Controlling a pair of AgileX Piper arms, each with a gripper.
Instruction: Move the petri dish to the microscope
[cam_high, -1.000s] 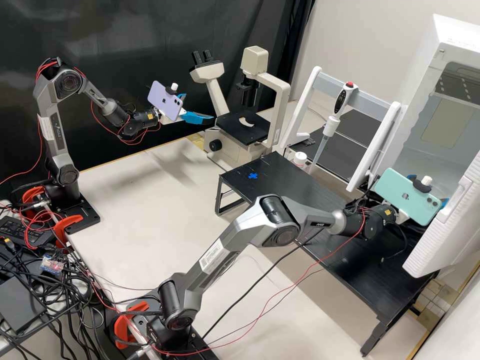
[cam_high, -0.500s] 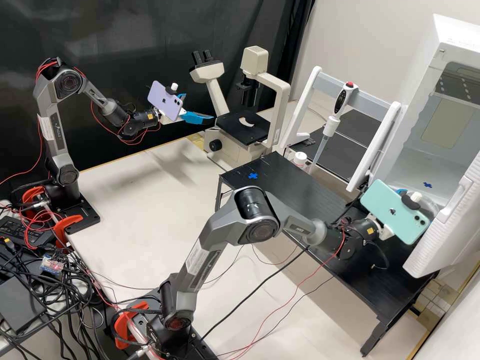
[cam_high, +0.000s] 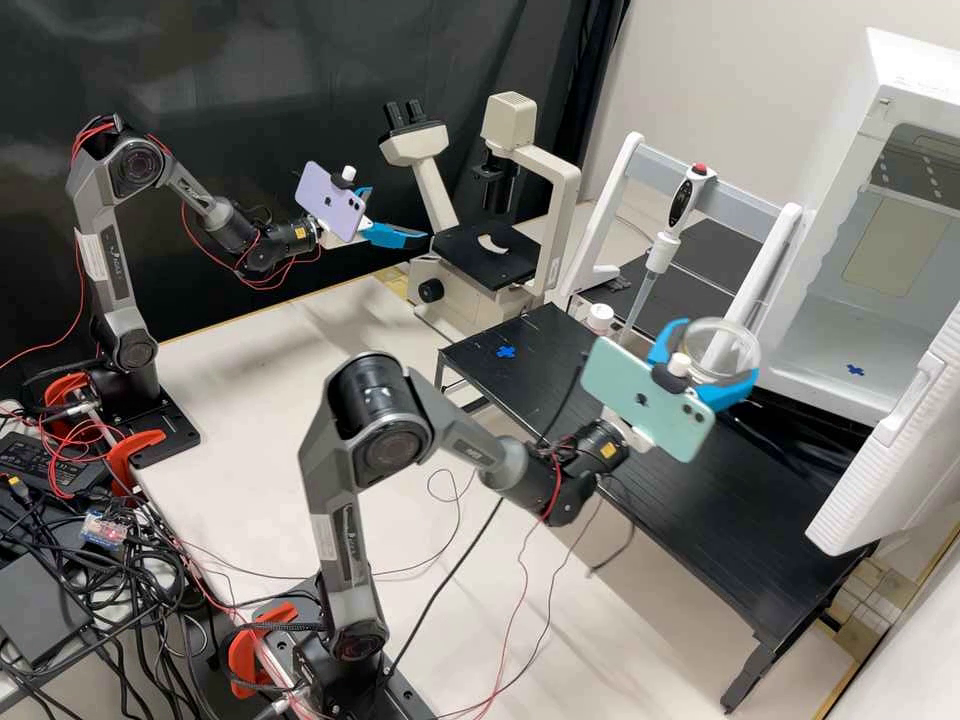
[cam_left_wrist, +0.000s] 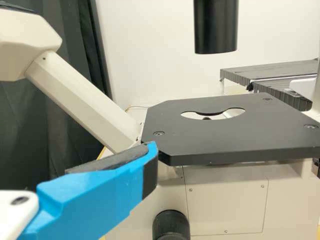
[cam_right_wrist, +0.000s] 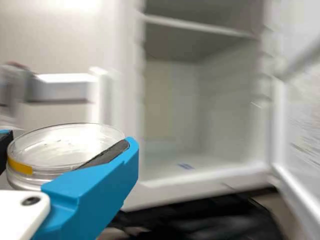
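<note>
Petri dish (cam_right_wrist: 60, 142) held between the jaws of the right gripper (cam_high: 719, 350).
The dish is raised near the open white cabinet (cam_high: 915, 75), apart from the microscope (cam_high: 560, 185); beside the microscope hangs the left gripper (cam_high: 398, 214), its jaws spread wide.

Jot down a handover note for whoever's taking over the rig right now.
Right pincer: closed around the petri dish, holding it in the air.
Left pincer: open and empty, beside the microscope.
Done: dish gripped and outside the open white cabinet.
Remaining: carry it to the microscope's stage, set it down, release.
</note>
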